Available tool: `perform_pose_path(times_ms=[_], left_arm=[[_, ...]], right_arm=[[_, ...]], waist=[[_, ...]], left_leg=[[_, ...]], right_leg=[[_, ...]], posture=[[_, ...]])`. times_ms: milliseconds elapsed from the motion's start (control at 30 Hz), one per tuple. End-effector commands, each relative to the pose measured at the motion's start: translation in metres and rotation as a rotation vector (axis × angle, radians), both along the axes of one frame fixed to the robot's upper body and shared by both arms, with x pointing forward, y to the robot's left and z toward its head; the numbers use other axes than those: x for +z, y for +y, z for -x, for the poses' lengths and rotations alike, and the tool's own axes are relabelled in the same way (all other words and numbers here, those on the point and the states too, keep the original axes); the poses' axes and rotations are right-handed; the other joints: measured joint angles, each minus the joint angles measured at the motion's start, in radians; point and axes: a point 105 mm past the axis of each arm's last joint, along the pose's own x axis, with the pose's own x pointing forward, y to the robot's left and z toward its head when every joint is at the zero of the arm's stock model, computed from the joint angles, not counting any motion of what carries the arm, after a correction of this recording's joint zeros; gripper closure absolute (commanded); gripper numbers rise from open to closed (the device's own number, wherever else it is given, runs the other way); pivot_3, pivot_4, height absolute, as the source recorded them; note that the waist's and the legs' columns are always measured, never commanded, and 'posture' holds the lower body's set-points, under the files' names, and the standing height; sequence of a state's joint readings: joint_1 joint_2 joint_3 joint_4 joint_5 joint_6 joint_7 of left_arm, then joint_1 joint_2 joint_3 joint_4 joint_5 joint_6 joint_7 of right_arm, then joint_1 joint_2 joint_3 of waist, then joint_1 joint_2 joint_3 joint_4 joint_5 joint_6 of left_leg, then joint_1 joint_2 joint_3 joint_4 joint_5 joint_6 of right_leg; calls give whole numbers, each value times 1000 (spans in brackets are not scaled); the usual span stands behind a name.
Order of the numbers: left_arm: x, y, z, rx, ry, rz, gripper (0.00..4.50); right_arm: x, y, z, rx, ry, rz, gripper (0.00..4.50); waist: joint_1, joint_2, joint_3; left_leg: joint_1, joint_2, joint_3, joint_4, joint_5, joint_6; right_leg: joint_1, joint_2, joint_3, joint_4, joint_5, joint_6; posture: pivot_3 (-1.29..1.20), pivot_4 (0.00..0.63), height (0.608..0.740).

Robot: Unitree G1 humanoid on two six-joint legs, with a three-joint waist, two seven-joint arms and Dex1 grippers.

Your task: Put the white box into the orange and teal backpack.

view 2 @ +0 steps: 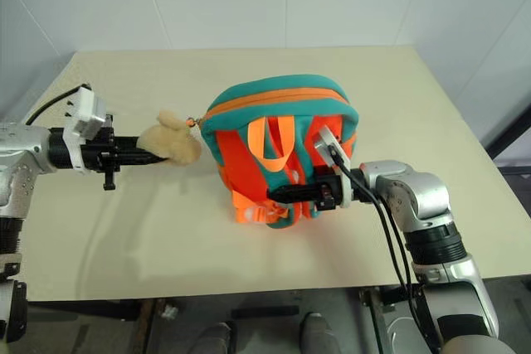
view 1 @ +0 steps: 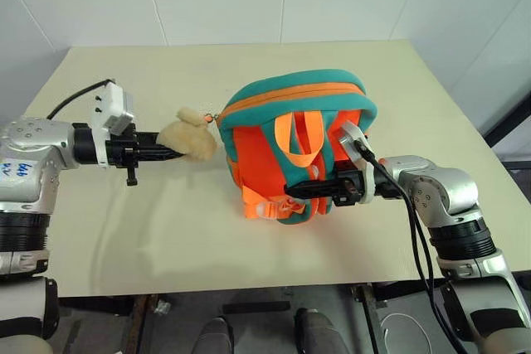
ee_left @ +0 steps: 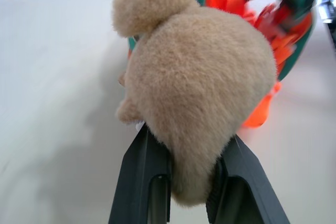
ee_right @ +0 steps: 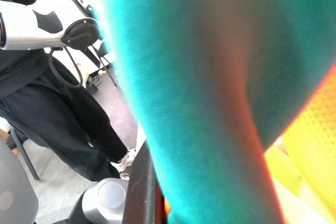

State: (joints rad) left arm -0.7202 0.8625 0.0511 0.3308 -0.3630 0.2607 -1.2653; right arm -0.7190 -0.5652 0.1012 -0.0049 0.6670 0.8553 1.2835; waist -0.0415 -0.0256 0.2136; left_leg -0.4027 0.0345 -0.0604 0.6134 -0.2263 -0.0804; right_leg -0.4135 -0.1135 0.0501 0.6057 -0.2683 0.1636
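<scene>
The orange and teal backpack (view 1: 299, 113) stands upright in the middle of the table, its straps facing me and its zip along the top. Its fuzzy beige plush charm (view 1: 189, 137) hangs off the left side. My left gripper (view 1: 163, 151) is shut on that charm, and in the left wrist view the two black fingers (ee_left: 144, 182) pinch the plush (ee_left: 199, 93) from both sides. My right gripper (view 1: 294, 190) reaches in level from the right and is shut on a teal strap (ee_right: 210, 77) low on the backpack's front. The white box is out of view.
The beige table (view 1: 149, 238) has bare surface all round the backpack, and its front edge runs close below my arms. White walls stand behind it. In the right wrist view a person in dark clothes (ee_right: 52, 103) stands beyond the table's left side.
</scene>
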Motion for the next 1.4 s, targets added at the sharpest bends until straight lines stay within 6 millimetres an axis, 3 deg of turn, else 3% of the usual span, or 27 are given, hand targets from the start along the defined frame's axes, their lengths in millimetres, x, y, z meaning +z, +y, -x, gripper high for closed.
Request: perform_pose_path(times_ms=[33, 167, 300, 433, 467, 633, 700, 867, 933, 1167, 1400], left_arm=[[-33, -7, -15, 23, 38, -17, 4062], [-78, -36, -35, 20, 85, -6, 4062], [-98, -58, -42, 6, 121, 47, 4062], [-117, -70, -24, -107, 151, -15, 4062], [-115, -67, -23, -101, 150, -11, 4062], [-71, -46, -12, -56, 69, 84, 2461], [-66, -36, -2, -41, 53, 62, 1769], [-61, -9, 35, 32, 58, 13, 197], [-63, 0, 44, 70, 70, 8, 0], [-57, 5, 69, 130, 49, 41, 0], [-44, 10, 62, 177, -59, 44, 0]], right_arm=[[9, -4, 6, -23, -13, -44, 4500], [6, -4, 11, -44, 4, -56, 4500], [5, -3, 14, -52, 18, -67, 4500], [3, -3, 14, -80, 18, -71, 4500], [1, -5, 12, -101, 34, -61, 4500], [-6, -16, 12, -156, -60, -32, 2910], [-1, -22, 10, -195, -103, -48, 2190], [6, -67, -7, -416, -240, -3, 500], [5, -81, -9, -449, -261, 27, 24], [-5, -131, -19, -584, -354, 162, 24], [-25, -167, -30, -694, -442, 297, 24]], waist=[[10, 0, 0], [17, -1, 0], [21, -1, 0], [37, -1, -1], [39, -1, -1], [37, -1, -1], [30, -1, -1], [14, 0, -1], [14, 0, -1], [14, 0, -1], [13, 0, -1]], left_leg=[[0, 0, 0, 0, 0, 0], [-1, 0, 0, 1, 0, 0], [-1, 0, 0, 1, 0, 0], [0, 0, 0, 3, 0, 0], [0, 0, 0, 3, 0, 0], [-1, 0, 0, 2, -1, 0], [-2, 0, 0, 1, -1, 1], [-2, 0, 0, -1, -2, 0], [-1, 0, 0, -1, -2, 1], [-1, 0, 1, 0, -2, 1], [-1, 1, 3, 0, 0, 3]], right_leg=[[0, 0, 0, 0, 0, 0], [0, 0, 0, -1, 0, 0], [0, 0, 0, -1, 0, 1], [2, 0, 0, -1, 1, 1], [2, 0, 0, -2, 2, 1], [2, 0, -1, -4, 2, 1], [1, 0, 0, -4, 1, 1], [1, -1, 0, -5, 1, 0], [1, -1, 0, -5, 0, 0], [3, -1, 0, -11, -2, -8], [3, -1, 0, -15, -1, -15]], posture=[[0, 150, 740], [0, 150, 740], [0, 150, 740], [0, 150, 740], [0, 150, 740], [0, 150, 740], [0, 150, 740], [0, 150, 740], [0, 150, 740], [0, 150, 740], [0, 150, 740]])
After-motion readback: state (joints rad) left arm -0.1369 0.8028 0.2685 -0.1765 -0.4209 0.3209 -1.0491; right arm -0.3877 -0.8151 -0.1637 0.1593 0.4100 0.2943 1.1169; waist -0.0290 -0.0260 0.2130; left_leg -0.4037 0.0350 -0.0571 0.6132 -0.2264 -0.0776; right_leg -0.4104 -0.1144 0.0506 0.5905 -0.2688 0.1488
